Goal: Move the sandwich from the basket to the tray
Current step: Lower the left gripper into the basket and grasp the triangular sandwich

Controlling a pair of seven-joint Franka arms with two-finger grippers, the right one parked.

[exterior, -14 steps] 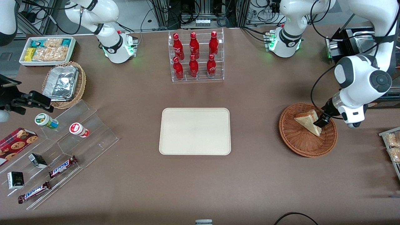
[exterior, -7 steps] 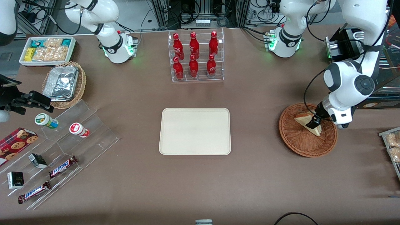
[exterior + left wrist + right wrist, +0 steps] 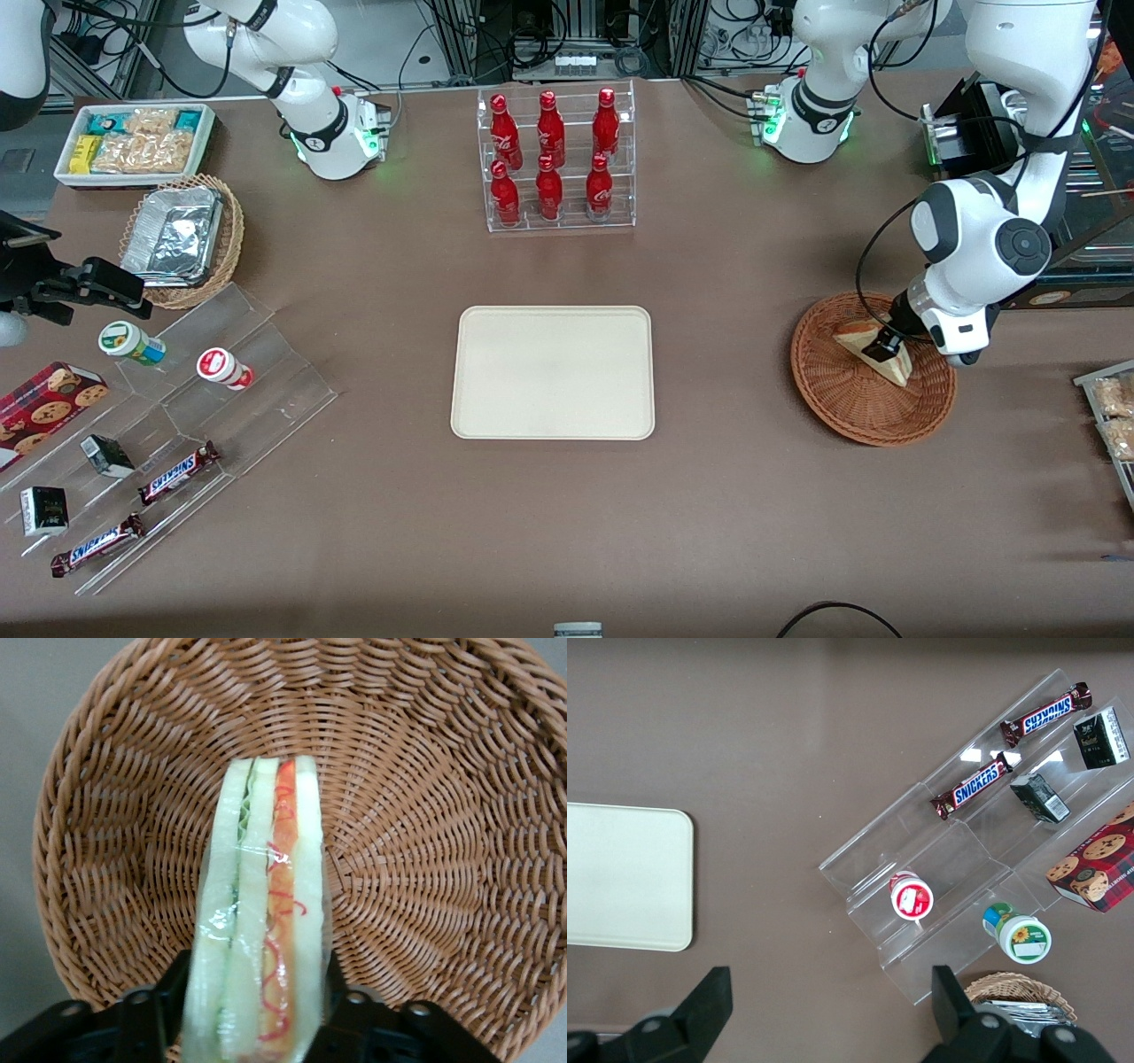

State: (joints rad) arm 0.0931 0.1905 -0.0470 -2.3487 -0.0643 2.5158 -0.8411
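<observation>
Hand (image 3: pixel 880 347) closed on the sandwich (image 3: pixel 261 912) inside the basket (image 3: pixel 850 412); lift and transfer to the tray (image 3: pixel 553 372) remain.

basket (image 3: pixel 425 815): rough woven wicker | sandwich (image 3: pixel 261 921): glossy clear wrap | tray (image 3: pixel 553 372): smooth matt

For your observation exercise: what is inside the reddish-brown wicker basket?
One wrapped sandwich stands on edge in the basket, the hand straddling it. Bare weave surrounds it; the weave beneath sandwich and hand is covered.
</observation>
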